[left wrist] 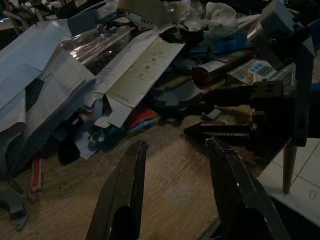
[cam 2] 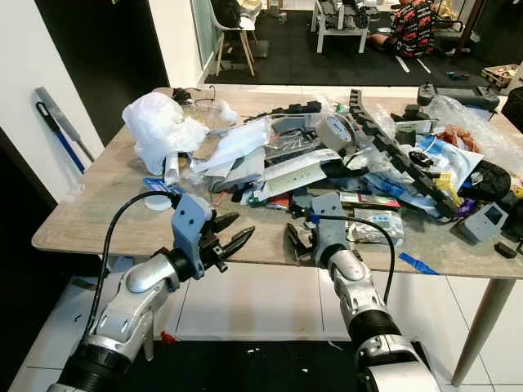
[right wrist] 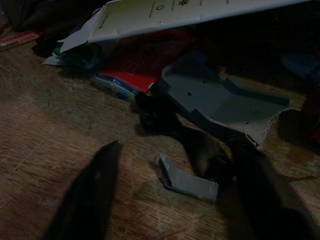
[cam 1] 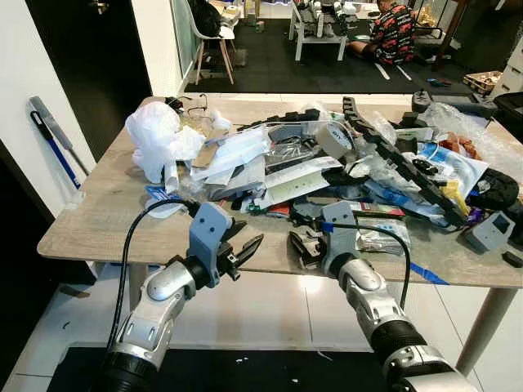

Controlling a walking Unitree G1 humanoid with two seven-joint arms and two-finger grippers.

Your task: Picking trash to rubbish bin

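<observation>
trash heap on table | left pincer, right pincer both agape, empty

Silver ribbed arms, grey-blue wrist housings, looping black cables, each tool black-fingered

Our two grippers at the near edge of a cluttered wooden table

Our left gripper hangs spread beside our right gripper; beyond lies a crumpled white plastic bag.
</observation>
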